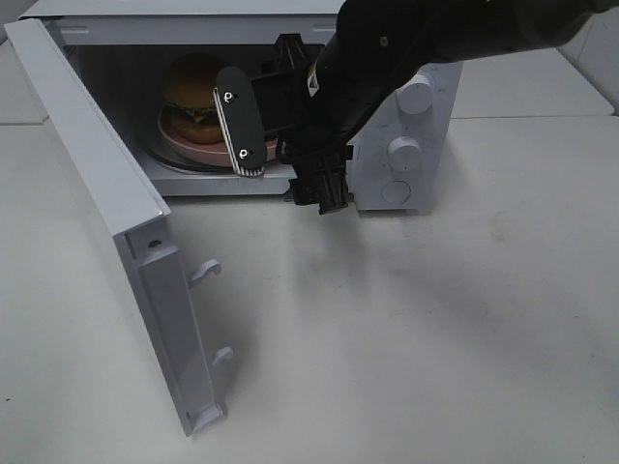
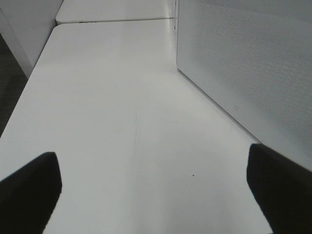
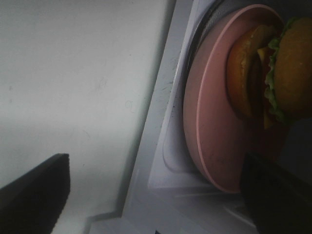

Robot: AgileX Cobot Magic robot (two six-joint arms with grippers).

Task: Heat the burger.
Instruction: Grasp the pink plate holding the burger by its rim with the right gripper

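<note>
Two claws: both stand wide apart and hold nothing.
Left claw [image 2: 156, 195]: out of the high view; its own camera shows the dark fingers spread over bare worktop [image 2: 107, 97], beside a white perforated panel [image 2: 243, 63] that I take to be the outer face of the door.
Door [image 1: 97, 184]: swung fully open to the left, with two latch hooks [image 1: 205, 273] showing on its free edge.
Microwave [image 1: 193, 8]: white, and the cavity is open to the front.
Burger [image 1: 193, 97]: inside the cavity on the left, upright on a pink plate [image 1: 179, 143] that rests on the turntable.
Burger, handling: probably light and soft. It is a loose stack of bun, lettuce, cheese and patty that could shear or squash under a pinch, and the glossy bun looks slippery.
Where to take hold: the plate rim, which is stiff and thin. Its near edge faces the opening, so there is no need to touch the bun.
Right claw [image 3: 156, 197]: at the mouth of the cavity, just in front of the plate. The jaws are spread, neither finger touches the rim, and nothing is between them.
Knobs [image 1: 404, 150]: two on the control panel, on the right of the cavity, partly behind the right arm.
Stage, as I judge it: loading looks unfinished. What is left is gripping the plate, clearing the arm, closing the door and turning a knob.
Risk: the arm sits in the path of the door's swing.
</note>
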